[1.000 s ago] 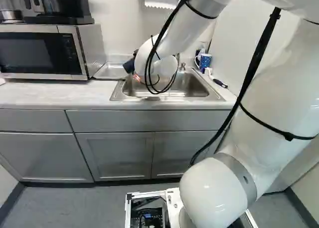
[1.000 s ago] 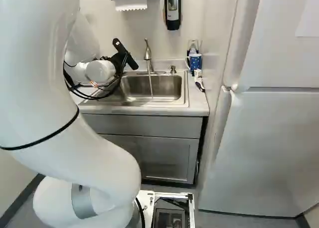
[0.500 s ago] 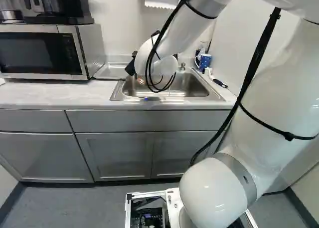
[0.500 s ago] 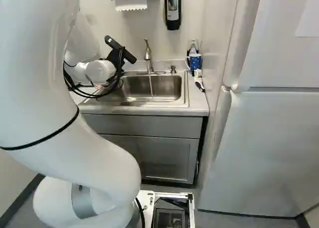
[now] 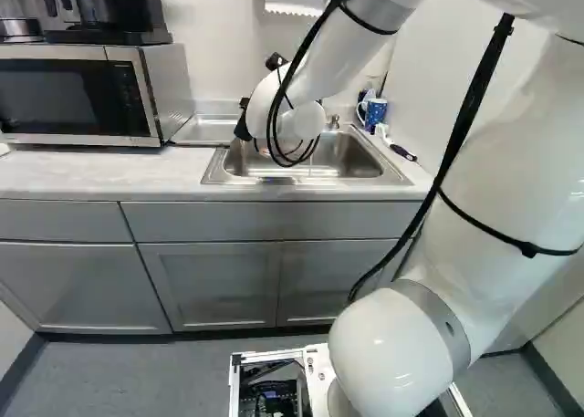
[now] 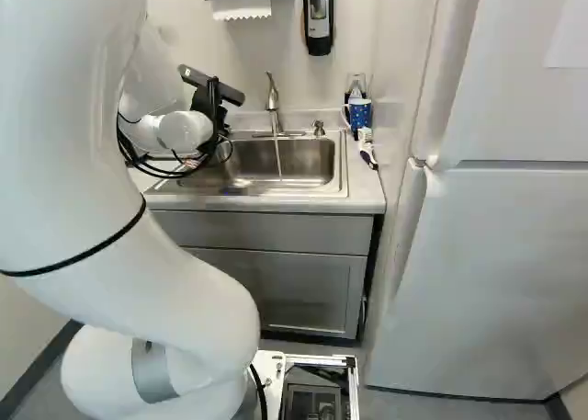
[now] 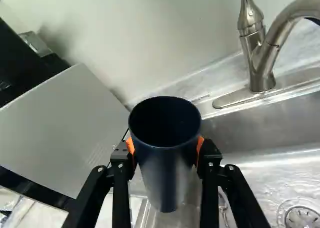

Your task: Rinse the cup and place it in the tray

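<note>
Sink (image 6: 303, 192) part-hidden (arm (image 6: 184, 300) in front) | hand (image 6: 204, 106) clamped on dark cup (image 7: 165, 173) | cup's inside too dark

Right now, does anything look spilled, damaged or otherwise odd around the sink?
One thing: the faucet is running into the sink, yet the navy cup, gripped between the gripper's pads, is beside the stream, not under it. I see no spill or damage.

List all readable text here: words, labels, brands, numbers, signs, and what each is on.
No legible text in any view.
Wall dispenser: marking too small to read.
Microwave, control panel: marks too small to read.
Dark blue cup in the gripper: no lettering visible.
</note>
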Controlling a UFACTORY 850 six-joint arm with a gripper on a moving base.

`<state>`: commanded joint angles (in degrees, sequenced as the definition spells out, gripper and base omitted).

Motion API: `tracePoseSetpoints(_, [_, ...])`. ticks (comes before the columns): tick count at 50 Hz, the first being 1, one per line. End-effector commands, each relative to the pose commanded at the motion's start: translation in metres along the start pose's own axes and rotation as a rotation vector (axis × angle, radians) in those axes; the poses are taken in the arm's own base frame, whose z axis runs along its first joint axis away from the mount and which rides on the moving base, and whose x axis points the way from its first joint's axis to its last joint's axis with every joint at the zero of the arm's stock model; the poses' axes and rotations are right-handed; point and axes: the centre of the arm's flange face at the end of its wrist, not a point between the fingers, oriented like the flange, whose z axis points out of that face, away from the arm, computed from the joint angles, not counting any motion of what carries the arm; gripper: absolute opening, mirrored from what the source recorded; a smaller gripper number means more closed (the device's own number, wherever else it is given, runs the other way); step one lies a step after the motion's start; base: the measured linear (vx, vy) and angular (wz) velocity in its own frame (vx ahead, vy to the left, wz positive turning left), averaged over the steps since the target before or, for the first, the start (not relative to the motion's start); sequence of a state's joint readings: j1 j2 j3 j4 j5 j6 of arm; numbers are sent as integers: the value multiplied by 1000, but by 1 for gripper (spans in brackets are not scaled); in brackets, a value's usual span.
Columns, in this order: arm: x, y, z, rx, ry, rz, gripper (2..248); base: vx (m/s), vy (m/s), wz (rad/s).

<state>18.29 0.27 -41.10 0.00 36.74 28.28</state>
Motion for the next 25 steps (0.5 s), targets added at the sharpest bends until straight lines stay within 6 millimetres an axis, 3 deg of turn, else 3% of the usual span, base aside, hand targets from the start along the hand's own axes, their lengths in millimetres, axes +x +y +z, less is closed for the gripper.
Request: tracePoseSetpoints(25, [0,0,0,0,0,-264,125,0,0,0])
